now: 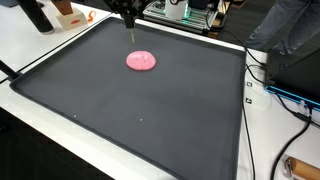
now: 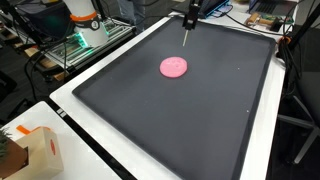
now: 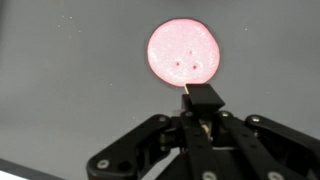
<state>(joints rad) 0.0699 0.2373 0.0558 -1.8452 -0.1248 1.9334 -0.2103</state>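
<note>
Gripper has its jaws pinched together on a thin stick, hanging over the far part of the black mat. The stick tip is just beyond the pink disc; it hangs clear, not touching. The disc lies flat, far-centre, well apart from every mat edge, with bare mat all round it. White table border rings the mat. Cables and a carton sit off-mat; the carton print is unreadable.

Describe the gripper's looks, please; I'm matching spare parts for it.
The gripper is matte black throughout: angular linkage bars with round pivot pins at the joints. The wrist view shows no markings or cables on it; the exterior views show only a dark shape.
</note>
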